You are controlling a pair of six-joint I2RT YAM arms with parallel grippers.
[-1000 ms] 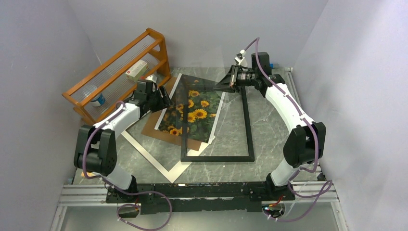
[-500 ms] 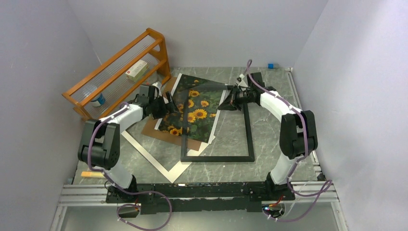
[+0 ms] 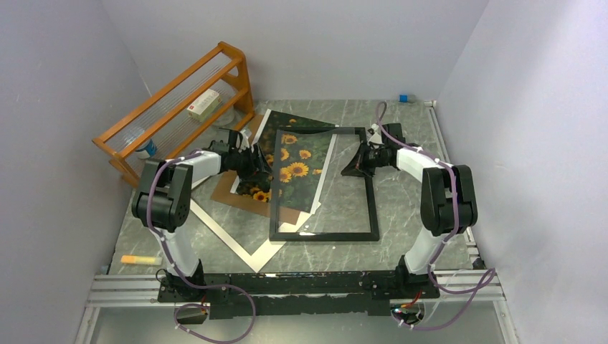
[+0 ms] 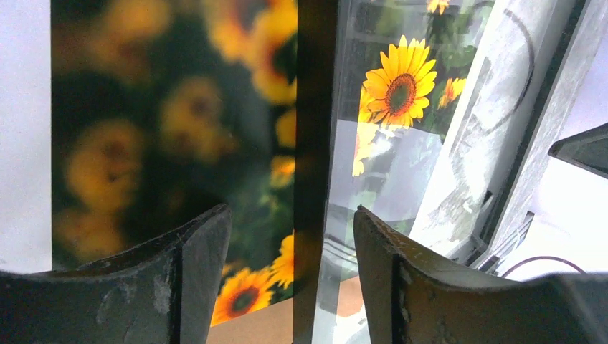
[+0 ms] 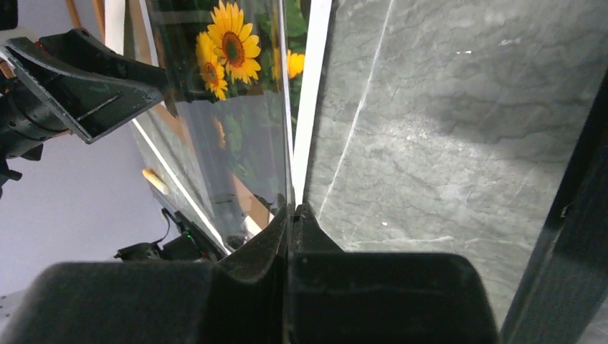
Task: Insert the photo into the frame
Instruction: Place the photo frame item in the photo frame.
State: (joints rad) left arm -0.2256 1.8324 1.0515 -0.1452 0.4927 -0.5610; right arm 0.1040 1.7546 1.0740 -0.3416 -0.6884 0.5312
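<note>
The frame (image 3: pixel 323 236) lay on the counter (image 3: pixel 429 143). The photo (image 3: pixel 295 169) lay face up under the frame's left half, its far corner poking past the frame. The left end effector (image 4: pixel 290 213) stood wide, straddling the frame's left rail. The right end effector (image 5: pixel 290 209) was pinched closed just inside the frame's right rail.

No readable text anywhere. Box (image 3: pixel 203 104) on rack (image 3: pixel 245 84): red mark, illegible. Bottle (image 3: pixel 146 150): blue label, illegible.
</note>
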